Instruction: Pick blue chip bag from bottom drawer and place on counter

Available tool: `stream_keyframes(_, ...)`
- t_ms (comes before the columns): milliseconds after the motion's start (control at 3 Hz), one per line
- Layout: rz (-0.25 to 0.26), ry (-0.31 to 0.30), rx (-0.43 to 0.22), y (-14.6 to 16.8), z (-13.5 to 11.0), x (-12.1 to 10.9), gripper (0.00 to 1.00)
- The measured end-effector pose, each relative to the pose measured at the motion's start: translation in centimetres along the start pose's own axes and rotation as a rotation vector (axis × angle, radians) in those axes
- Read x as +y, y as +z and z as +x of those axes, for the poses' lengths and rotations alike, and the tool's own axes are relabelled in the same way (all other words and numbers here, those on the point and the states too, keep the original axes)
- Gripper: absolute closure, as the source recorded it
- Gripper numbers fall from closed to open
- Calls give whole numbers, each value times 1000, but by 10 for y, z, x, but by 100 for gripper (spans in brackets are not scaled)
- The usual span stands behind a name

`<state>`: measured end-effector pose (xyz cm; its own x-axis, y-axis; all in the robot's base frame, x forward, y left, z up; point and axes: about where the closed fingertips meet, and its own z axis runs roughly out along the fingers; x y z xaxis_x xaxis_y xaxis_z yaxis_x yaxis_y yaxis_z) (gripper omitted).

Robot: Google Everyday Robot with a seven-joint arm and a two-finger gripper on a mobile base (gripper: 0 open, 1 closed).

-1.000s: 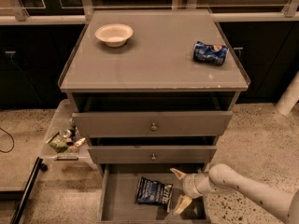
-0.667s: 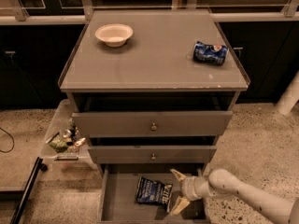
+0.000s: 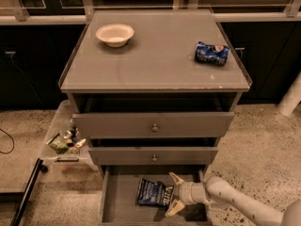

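The blue chip bag point(image 3: 155, 192) lies flat in the open bottom drawer point(image 3: 120, 201), near the drawer's middle. My gripper point(image 3: 173, 194) reaches in from the lower right. It is open, with one pale finger point(image 3: 176, 178) above the bag's right end and the other below it. The fingers straddle the bag's edge without closing on it. The counter point(image 3: 155, 55) is the grey cabinet top above.
A white bowl point(image 3: 114, 34) sits at the counter's back left. A crushed blue Pepsi can point(image 3: 212, 53) lies at its right side. The two upper drawers point(image 3: 153, 125) stand slightly open. A clear bin with small items point(image 3: 66, 142) stands left of the cabinet.
My gripper has moved a little left, so its open fingers now sit around the bag's right end. The bag has not moved.
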<state>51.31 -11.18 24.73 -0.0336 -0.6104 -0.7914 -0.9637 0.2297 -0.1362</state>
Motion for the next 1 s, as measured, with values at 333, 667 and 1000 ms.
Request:
stream_keyframes(333, 4, 8, 7, 24, 12, -6, 0)
stream_keyframes(667, -11, 14, 24, 49, 27, -8, 0)
stream_keyframes(1000, -27, 23, 39, 70, 38, -9, 0)
